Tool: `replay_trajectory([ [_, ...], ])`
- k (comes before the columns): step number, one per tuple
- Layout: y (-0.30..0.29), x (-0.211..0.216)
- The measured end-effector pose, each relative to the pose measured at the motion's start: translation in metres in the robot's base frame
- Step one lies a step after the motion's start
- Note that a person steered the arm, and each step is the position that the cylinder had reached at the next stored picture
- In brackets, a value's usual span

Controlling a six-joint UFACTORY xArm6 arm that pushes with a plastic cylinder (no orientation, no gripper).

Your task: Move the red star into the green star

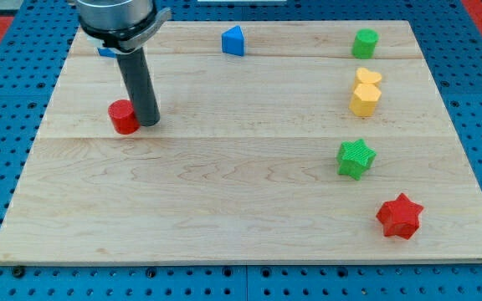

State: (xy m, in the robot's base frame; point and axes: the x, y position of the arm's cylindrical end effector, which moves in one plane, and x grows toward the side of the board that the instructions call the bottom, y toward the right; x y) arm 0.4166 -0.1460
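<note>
The red star (pixel 400 216) sits near the view's bottom right corner of the wooden bench (pixel 224 209), close to the near edge. The green star (pixel 356 158) lies just up and to the left of it, the two apart with bare wood between them and nothing standing in that gap.

Counting by kind: two stars, one red and one green. Two yellow blocks, a yellow heart (pixel 368 78) and a yellow hexagon (pixel 364 99) touching it on its near side, both farther back than the green star on the right. One green cylinder (pixel 364 43) at the far right edge. One blue triangular block (pixel 233 41) at the far edge, about mid-board. A second blue block (pixel 105 51) shows only as a sliver behind the arm at far left; its shape cannot be made out. One red cylinder (pixel 124 116) on the left side.

My tip (pixel 146 123) rests right against the red cylinder's right side, well apart from both stars. The arm carries a plain rod and no jaws, so there is no opening or closing to tell.

No containers are on the bench.
</note>
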Motion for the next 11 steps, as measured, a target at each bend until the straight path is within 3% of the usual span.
replay_trajectory([
  [1, -0.041, 0.0],
  [3, 0.01, 0.005],
  [5, 0.011, 0.005],
  [7, 0.031, -0.028],
  [9, 0.157, -0.096],
  [10, 0.246, -0.11],
  [11, 0.243, -0.041],
])
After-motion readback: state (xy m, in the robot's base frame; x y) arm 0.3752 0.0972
